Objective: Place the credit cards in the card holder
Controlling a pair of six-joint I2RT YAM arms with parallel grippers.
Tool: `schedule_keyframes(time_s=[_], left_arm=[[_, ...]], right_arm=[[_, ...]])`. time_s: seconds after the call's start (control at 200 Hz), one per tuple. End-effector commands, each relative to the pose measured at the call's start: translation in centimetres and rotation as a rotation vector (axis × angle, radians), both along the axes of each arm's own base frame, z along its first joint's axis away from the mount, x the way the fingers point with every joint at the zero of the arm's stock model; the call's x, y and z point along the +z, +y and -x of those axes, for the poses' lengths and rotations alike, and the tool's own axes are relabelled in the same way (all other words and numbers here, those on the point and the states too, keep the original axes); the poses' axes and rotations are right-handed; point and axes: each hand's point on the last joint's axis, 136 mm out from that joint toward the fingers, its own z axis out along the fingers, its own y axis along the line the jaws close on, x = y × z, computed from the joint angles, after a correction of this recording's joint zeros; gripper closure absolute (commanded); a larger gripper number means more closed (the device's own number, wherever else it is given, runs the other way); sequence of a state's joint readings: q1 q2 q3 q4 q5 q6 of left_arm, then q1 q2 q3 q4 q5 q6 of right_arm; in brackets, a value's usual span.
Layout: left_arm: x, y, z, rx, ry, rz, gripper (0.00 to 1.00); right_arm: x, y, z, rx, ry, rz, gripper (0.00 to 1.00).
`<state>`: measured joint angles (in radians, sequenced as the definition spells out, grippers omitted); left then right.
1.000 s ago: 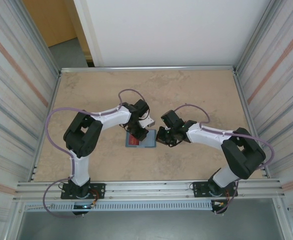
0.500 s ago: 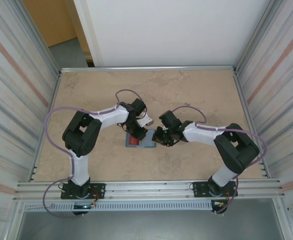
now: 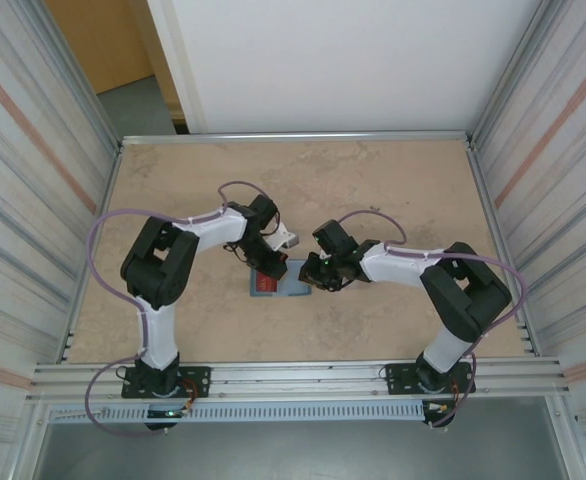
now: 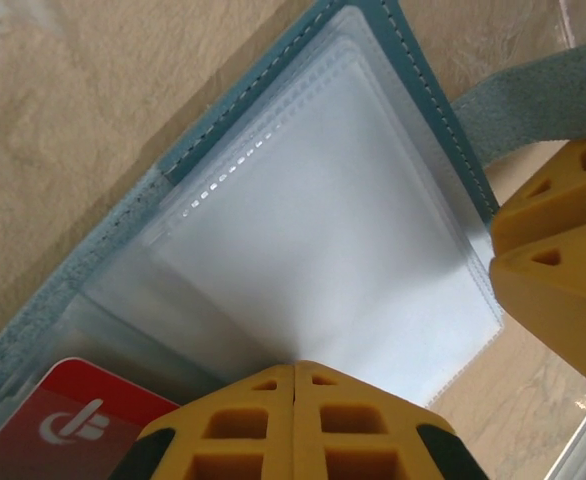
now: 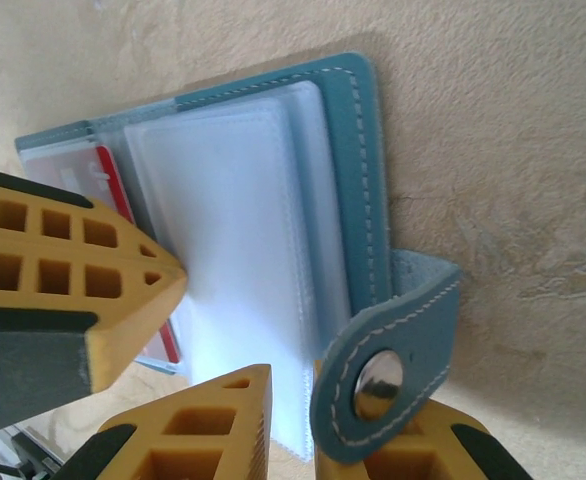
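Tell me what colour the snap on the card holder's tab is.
Shiny silver snap, set in the teal-blue tab; the right wrist view shows it best.

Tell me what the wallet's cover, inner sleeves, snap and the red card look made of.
Cover: teal leather or faux leather, matte, light stitching along its edge. Sleeves: clear flexible plastic, hazy sheen. Snap: shiny metal, likely. Red card: smooth plastic, seemingly.
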<state>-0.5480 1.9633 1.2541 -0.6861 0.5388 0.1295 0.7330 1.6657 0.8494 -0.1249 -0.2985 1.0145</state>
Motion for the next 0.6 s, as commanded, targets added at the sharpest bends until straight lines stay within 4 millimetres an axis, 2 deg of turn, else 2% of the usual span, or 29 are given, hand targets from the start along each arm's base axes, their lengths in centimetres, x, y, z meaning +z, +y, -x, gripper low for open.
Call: schedule_keyframes(time_s=[0.0,0.466,0.591], left_arm=[[-0.3,0.3,1.0,0.021,0.081,0.031,1.0],[0.1,0.1,1.0,0.033,0.096,0.055,1.0],[1.4,0.2,0.5,0.047,0.053,0.034,0.85]], right_arm=[[0.2,1.0,-0.3,-0.002,0.013,-0.027,0.83],[-0.6,2.8,-0.2,0.035,0.037,-0.034,0.85],[-0.7,2.7,-0.3,0.031,0.04,-0.032,0.94]])
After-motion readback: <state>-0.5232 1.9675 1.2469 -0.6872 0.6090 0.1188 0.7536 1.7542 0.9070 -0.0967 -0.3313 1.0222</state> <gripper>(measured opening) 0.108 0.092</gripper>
